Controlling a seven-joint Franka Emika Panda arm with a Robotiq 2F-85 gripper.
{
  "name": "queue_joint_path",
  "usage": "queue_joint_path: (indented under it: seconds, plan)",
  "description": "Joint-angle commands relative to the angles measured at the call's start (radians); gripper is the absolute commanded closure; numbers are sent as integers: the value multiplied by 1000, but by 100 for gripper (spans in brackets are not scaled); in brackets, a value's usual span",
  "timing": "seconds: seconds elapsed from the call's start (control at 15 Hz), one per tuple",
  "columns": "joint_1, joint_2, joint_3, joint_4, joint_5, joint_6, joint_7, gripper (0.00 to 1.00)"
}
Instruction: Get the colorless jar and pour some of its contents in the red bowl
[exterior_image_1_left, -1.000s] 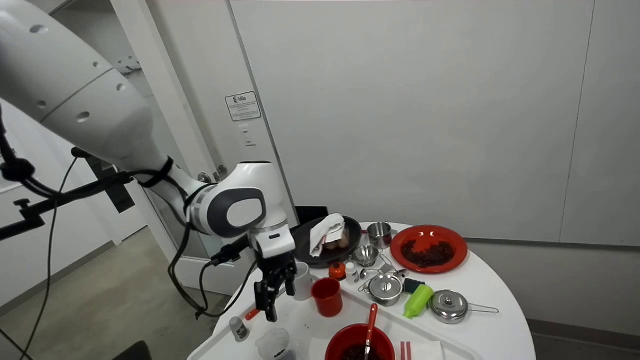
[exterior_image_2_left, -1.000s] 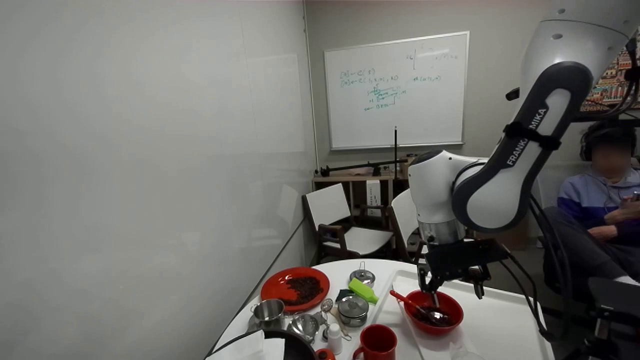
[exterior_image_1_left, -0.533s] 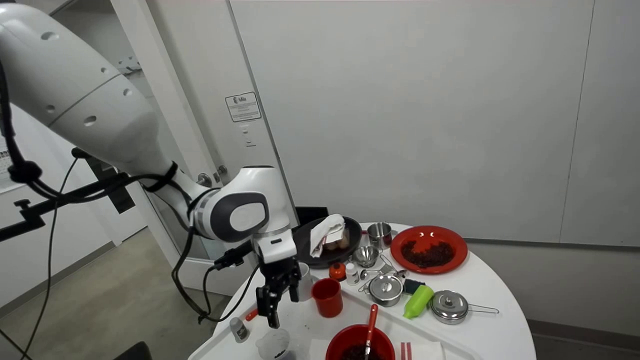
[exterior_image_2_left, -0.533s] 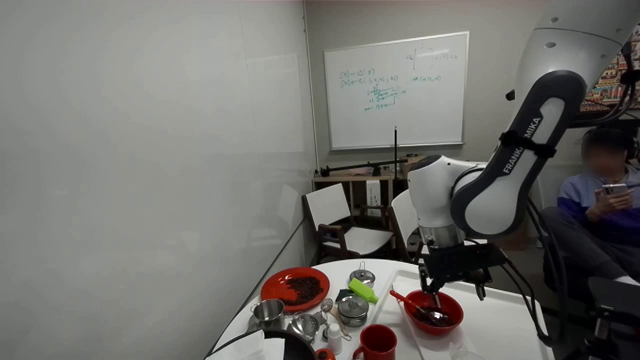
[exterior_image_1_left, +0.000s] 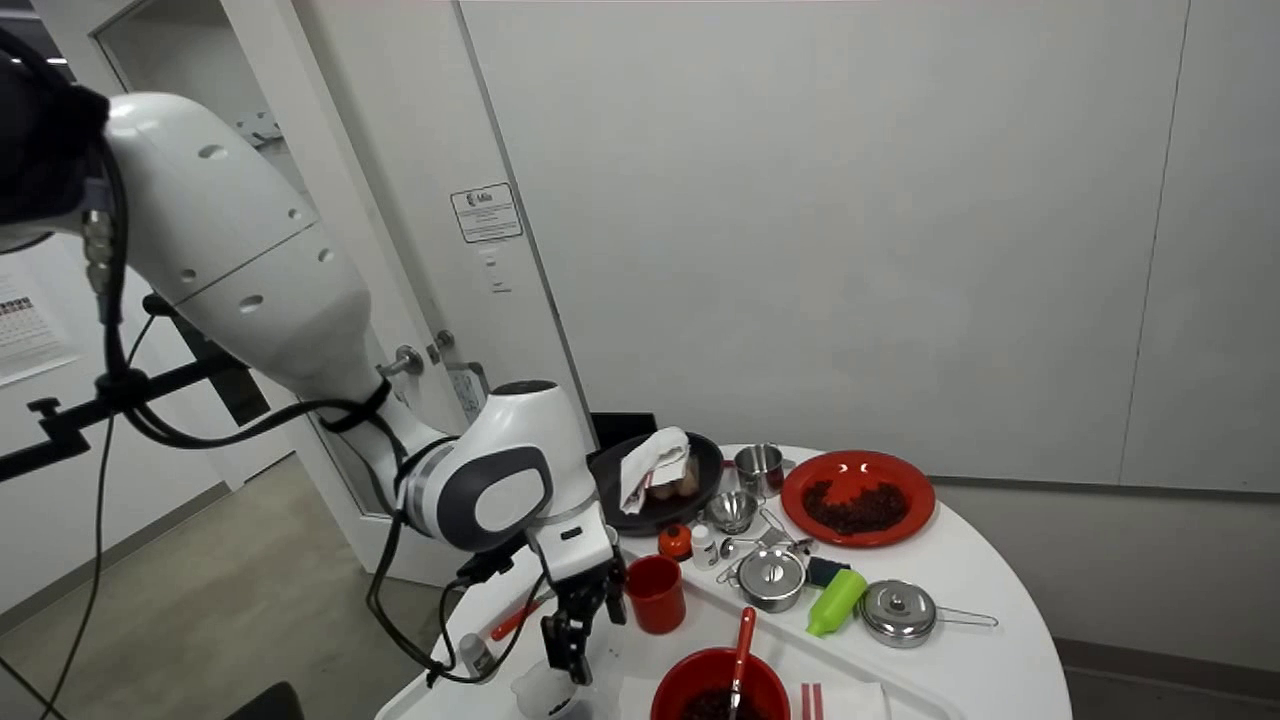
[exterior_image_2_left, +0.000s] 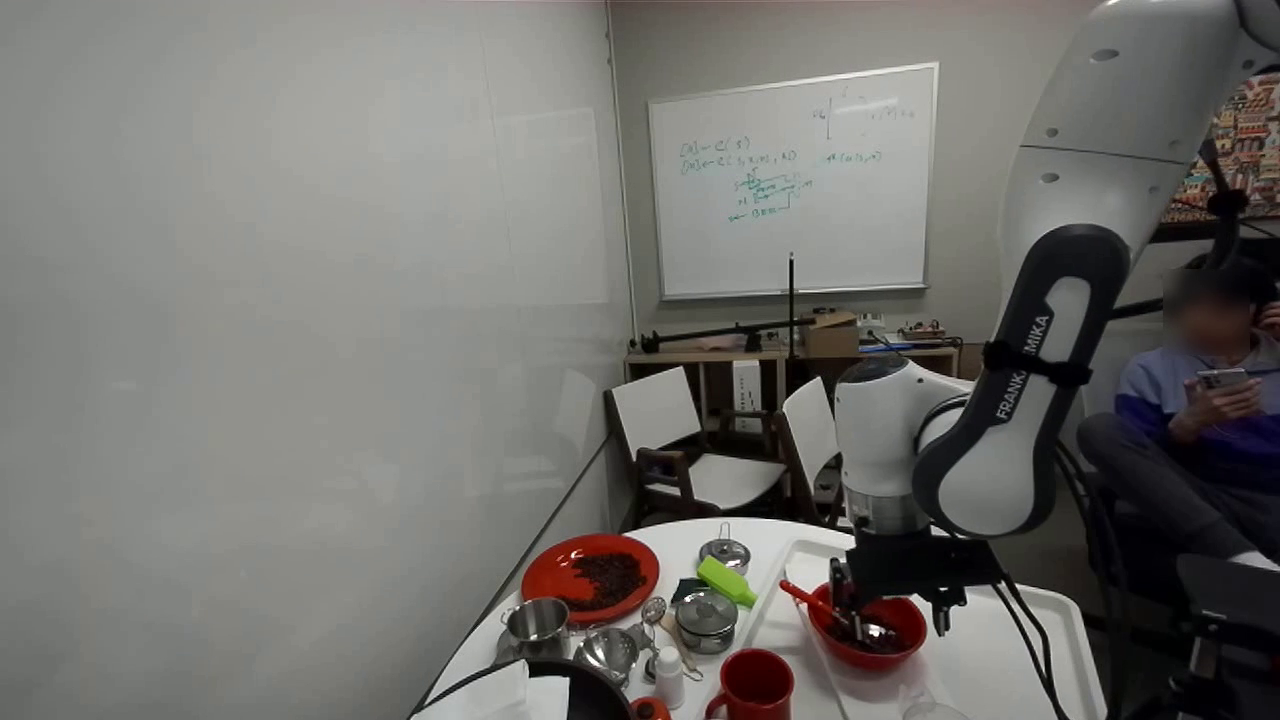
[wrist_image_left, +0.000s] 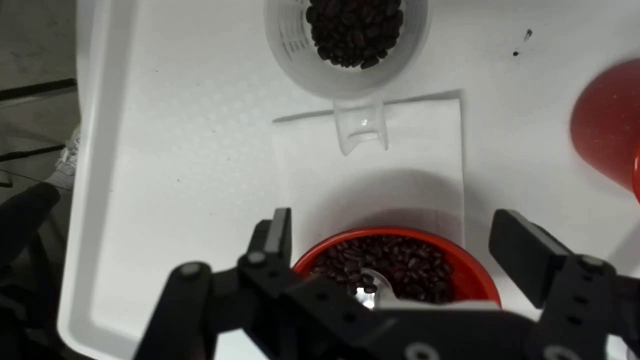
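Cnt, worktop (exterior_image_1_left: 975, 560): 1 tray (wrist_image_left: 200, 175), 1 colorless jar (wrist_image_left: 350, 82) w/ dark beans (wrist_image_left: 352, 30), 1 red bowl (wrist_image_left: 472, 280) w/ beans + 1 spoon (exterior_image_1_left: 741, 660), 1 red cup (exterior_image_1_left: 655, 597), 1 red plate (exterior_image_1_left: 855, 475), 2 lidded steel pots (exterior_image_1_left: 772, 576). Hand (wrist_image_left: 392, 225): fingers spread wide; per wrist view, jar lies past fingertips, apart, handle twd hand. Ht. above tray hard to judge.

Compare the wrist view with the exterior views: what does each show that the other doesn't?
Only the wrist view: fine marks on the colorless jar, and the dark beans inside it, distinct one by one.
Only the exterior views: red plate, frying pan, steel cup.
Shared: the colorless jar, red bowl, spoon, red mug and gripper, open.
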Motion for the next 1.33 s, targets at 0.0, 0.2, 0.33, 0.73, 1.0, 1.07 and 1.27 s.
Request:
queue_joint_path:
  seconds: [0.0, 0.2, 0.33, 0.73, 1.0, 1.07, 1.27]
  plan:
    - [-127, 35, 116, -11, 99, 119, -261, 0]
    - [-275, 68, 254, -2, 162, 134, -472, 0]
    - [-302, 84, 276, 7, 260, 105, -604, 0]
    - [-248, 136, 206, 37, 397, 39, -805, 0]
    - [-216, 153, 179, 53, 420, 17, -841, 25]
    - [-211, 155, 176, 56, 423, 12, -848, 28]
    - [-195, 157, 168, 64, 427, 8, -856, 49]
